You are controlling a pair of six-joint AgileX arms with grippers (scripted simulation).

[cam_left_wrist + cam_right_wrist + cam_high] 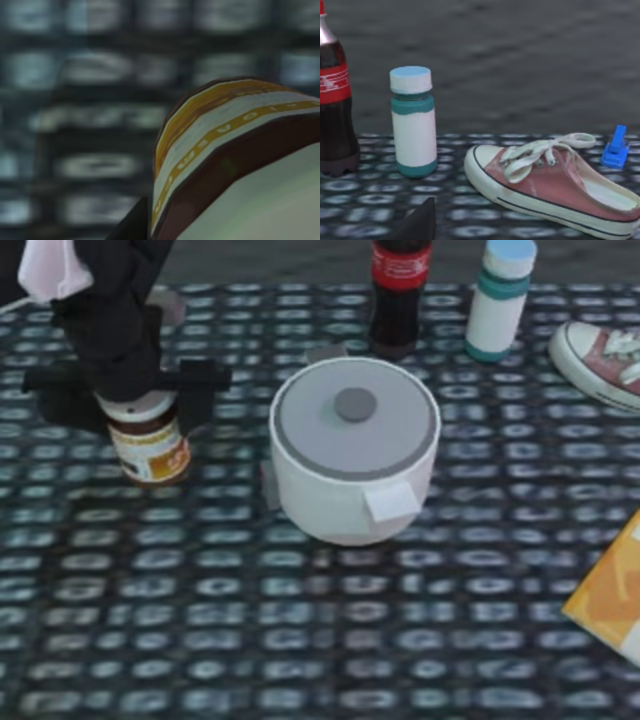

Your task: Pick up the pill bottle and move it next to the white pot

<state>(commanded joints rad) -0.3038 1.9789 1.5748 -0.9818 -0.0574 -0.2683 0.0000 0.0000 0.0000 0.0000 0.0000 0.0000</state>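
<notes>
The pill bottle (150,445), brown with a white cap and an orange-and-white label, is at the table's left, a short gap left of the white pot (350,455). My left gripper (130,390) comes down on it from above and is shut on its cap end. In the left wrist view the pill bottle (210,140) is close up at the lower right, and one dark finger (131,225) lies against its side. The pot has a grey lid and a dark knob. My right arm is outside the top view; a dark piece of the right gripper (422,222) shows in its wrist view.
Behind the pot stand a cola bottle (398,295) and a white bottle with a teal band (498,300). A pink shoe (600,360) lies at the back right, with a blue clip (615,147) beyond it. An orange-yellow flat item (610,600) sits at the right edge.
</notes>
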